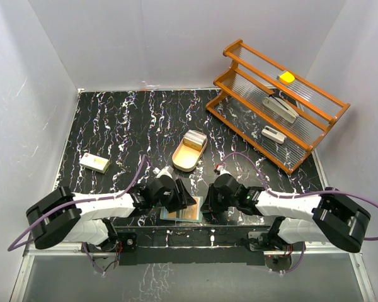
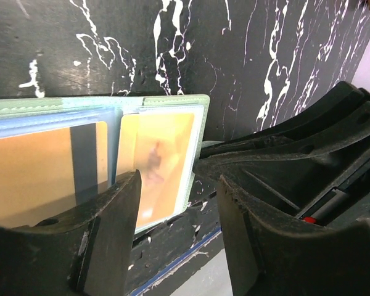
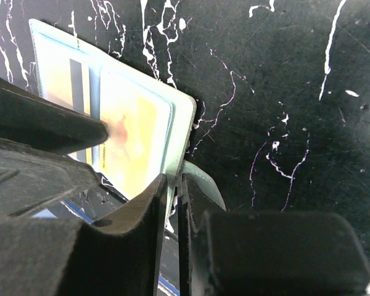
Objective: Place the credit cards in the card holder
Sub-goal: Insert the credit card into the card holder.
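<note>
While the card holder lies open and flat at the near edge of the table, just between the two arms, the right gripper has its fingers narrowed to a slit. They look to be pinching the holder's pale green right-hand border, pinning it down. The left gripper hangs over that same half with fingers wide and nothing in them. One finger overlaps the near edge of the right pocket and the other stands off the holder, toward the right arm. Orange-tan cards show through both pockets I can see. The holder's long axis runs left to right across the table. Farther back, a pale stack, probably more cards, sits in the far end of a wooden tray, about level between the arms. As the left fingers are free, I'd expect that arm to reach back for it.
</note>
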Motion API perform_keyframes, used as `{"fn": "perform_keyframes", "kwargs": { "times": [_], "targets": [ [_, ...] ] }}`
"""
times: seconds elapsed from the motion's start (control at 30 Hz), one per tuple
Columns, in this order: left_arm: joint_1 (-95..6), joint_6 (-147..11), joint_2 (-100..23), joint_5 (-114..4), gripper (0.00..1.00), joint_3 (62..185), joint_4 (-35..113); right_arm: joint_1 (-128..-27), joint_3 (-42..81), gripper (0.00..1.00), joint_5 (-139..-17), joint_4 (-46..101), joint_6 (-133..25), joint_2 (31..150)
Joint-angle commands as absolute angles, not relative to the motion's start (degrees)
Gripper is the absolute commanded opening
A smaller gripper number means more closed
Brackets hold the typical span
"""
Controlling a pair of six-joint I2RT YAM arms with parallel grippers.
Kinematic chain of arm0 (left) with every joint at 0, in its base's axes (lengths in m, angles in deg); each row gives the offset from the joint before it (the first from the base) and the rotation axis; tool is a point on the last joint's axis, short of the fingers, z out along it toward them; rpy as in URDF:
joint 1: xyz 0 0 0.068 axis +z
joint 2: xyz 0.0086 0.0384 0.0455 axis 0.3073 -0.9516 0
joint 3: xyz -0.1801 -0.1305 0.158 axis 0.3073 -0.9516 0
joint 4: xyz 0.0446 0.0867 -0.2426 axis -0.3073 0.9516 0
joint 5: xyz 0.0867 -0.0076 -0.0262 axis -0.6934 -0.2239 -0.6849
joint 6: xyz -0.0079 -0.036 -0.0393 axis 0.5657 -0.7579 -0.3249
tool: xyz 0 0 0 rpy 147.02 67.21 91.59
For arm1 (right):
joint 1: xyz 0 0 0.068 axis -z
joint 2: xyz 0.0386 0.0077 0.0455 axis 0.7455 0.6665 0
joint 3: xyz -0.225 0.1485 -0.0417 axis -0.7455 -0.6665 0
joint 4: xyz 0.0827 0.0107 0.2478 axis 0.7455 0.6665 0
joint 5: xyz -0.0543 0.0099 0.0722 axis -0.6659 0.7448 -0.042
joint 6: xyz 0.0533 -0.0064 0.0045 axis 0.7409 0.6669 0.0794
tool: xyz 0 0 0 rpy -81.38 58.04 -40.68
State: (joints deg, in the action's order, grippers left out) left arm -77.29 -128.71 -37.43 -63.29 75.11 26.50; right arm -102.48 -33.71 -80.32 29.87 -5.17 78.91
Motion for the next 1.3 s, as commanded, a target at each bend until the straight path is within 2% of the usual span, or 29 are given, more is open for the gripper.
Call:
{"fn": "perform_keyframes", "kwargs": {
  "times": [0.0, 0.1, 0.23, 1.07, 1.27],
  "targets": [
    [-77.6, -128.5, -30.9, -69.8, 0.52, 78.4, 37.7, -102.7, -33.0, 0.12, -81.7, 30.5, -6.3, 75.4],
    [-77.6, -128.9, -26.6, -72.3, 0.54, 77.6, 42.2, -102.7, -33.2, 0.12, -82.4, 31.2, -6.6, 73.4],
    [-77.6, -129.1, -24.3, -72.6, 0.55, 75.0, 40.4, -102.7, -33.7, 0.12, -81.9, 30.8, -7.2, 73.8],
    [-77.7, -131.4, -37.7, -65.4, 0.53, 74.9, 23.2, -102.7, -33.6, 0.11, -81.3, 25.2, -8.7, 80.0],
    [-77.7, -130.9, -34.7, -68.3, 0.55, 78.8, 34.2, -102.7, -31.4, 0.11, -83.1, 31.7, -9.7, 76.9]
  ]
}}
